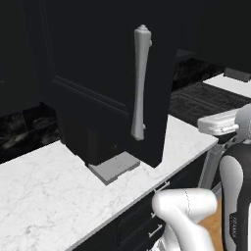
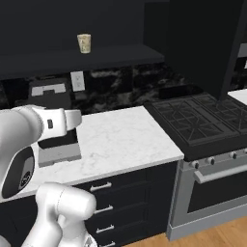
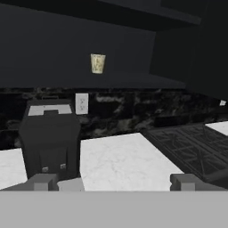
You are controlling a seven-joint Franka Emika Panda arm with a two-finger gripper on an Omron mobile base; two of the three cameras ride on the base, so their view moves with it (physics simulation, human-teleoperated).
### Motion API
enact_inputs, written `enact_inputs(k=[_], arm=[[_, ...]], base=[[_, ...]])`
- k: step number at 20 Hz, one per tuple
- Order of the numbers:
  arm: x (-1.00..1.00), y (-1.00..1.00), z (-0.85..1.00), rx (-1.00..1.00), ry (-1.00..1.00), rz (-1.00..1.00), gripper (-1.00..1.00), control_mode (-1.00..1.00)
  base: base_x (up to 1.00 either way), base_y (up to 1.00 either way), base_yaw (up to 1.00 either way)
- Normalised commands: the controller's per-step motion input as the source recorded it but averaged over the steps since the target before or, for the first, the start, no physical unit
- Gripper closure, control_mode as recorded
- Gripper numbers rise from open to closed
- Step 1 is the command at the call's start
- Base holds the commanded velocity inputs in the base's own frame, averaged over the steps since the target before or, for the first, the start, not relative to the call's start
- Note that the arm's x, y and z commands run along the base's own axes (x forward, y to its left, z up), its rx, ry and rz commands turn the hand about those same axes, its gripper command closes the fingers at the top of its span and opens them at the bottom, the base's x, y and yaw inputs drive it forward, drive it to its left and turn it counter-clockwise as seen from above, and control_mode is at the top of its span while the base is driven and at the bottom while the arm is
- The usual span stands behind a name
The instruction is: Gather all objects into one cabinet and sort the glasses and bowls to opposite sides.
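Nearest, tool [image 3: 113, 181] w/ fingertips [image 3: 43, 181] spread wide apart, nothing btwn them, hovering over the white marble surface [image 3: 120, 160]. Just ahead on the surface, left side, black coffee machine w/ grey base, against the dark backsplash; wall outlet [image 3: 81, 103] beside it. Stove [image 2: 198, 120] to the right, touching the surface's edge. Further up, cabinet [image 1: 105, 88] w/ door swung open, long pale-grey bar handle [image 1: 140, 83] upright. Beige tumbler [image 3: 97, 63] stands upright on the cabinet's dark inner shelf [image 2: 96, 58], higher than the coffee machine and to its right, well apart from the tool.
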Motion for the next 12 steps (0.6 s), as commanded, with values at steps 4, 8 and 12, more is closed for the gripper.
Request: enact_inputs(k=[4,8,12], arm=[[0.37,0.0,0.0,0.0,0.09,-0.06,-1.0,-1.0],[0.99,0.09,0.27,-0.01,0.27,-0.09,-1.0,-1.0],[1.0,0.04,0.19,0.0,0.47,-0.01,-1.0,-1.0]], base=[[0.0,0.0,0.0],[0.0,0.0,0.0],[0.0,0.0,0.0]])
